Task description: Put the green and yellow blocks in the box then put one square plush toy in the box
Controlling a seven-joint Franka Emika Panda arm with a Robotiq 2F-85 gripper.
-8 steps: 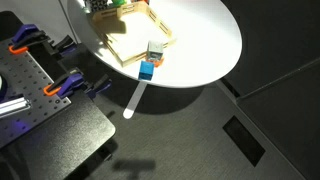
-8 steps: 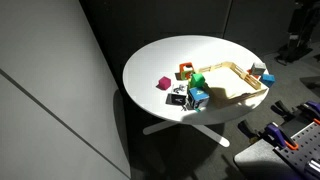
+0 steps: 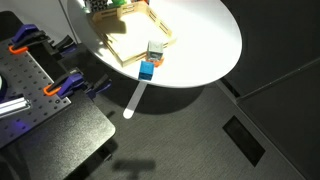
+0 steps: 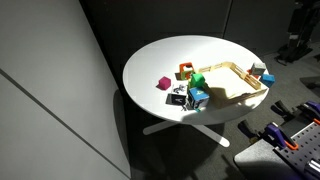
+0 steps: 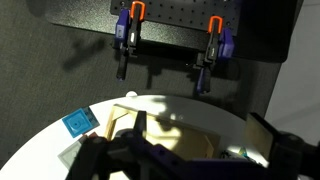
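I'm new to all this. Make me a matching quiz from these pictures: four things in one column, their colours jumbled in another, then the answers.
Things:
1. table top
2. tray
3. plush toy
4. clamp handles

Colours:
A. orange
B. light wood
C. black and white
D. white

Pairs: 1-D, 2-B, 3-C, 4-A
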